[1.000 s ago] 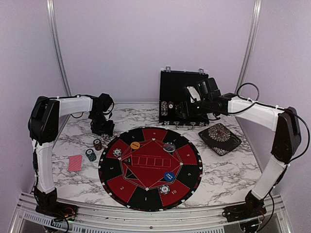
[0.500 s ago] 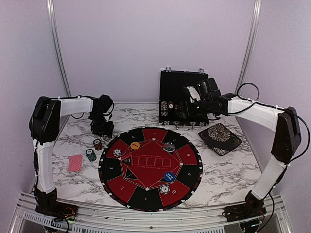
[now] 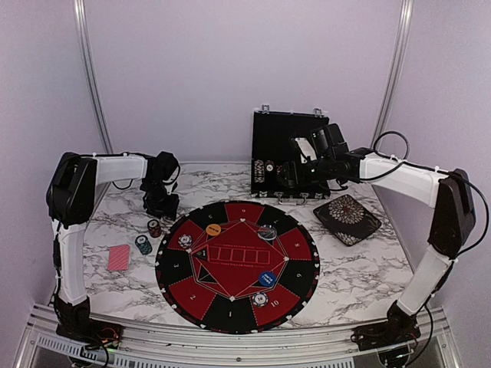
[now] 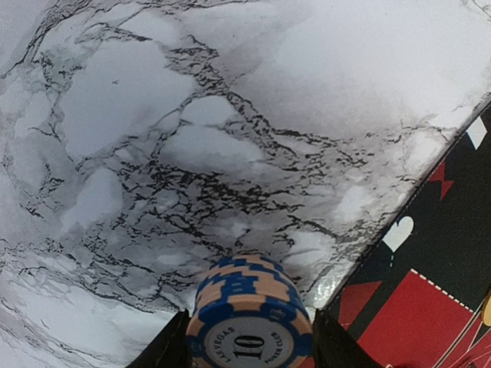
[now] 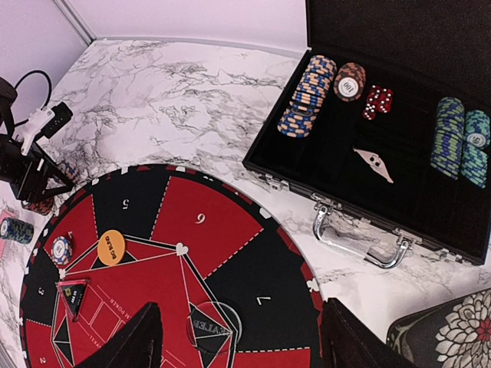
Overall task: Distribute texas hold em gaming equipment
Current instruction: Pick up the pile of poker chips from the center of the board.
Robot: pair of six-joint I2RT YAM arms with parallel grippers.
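A short stack of blue-and-peach poker chips (image 4: pixel 249 307) marked 10 sits between the fingers of my left gripper (image 4: pixel 249 341), which is shut on it just above the marble, beside the mat's edge. Seen from above, the left gripper (image 3: pixel 163 201) is low at the back left, behind a red chip stack (image 3: pixel 154 228), a teal stack (image 3: pixel 143 244) and a red-backed card (image 3: pixel 118 257). My right gripper (image 5: pixel 242 310) is open and empty, hovering over the mat near the clear button (image 5: pixel 215 326). An orange button (image 5: pixel 110 248), a blue button (image 3: pixel 267 279) and white chips (image 3: pixel 185 241) lie on the mat.
The round red-and-black mat (image 3: pixel 238 215) fills the table's middle. An open black case (image 5: pixel 399 46) at the back holds a blue chip row (image 5: pixel 307 96), red dice (image 5: pixel 377 101) and teal stacks (image 5: pixel 460 142). A black patterned dish (image 3: pixel 347 218) sits right of the mat.
The left gripper's jaws have drawn in around the blue chip stack. Both arms otherwise stay where they were.
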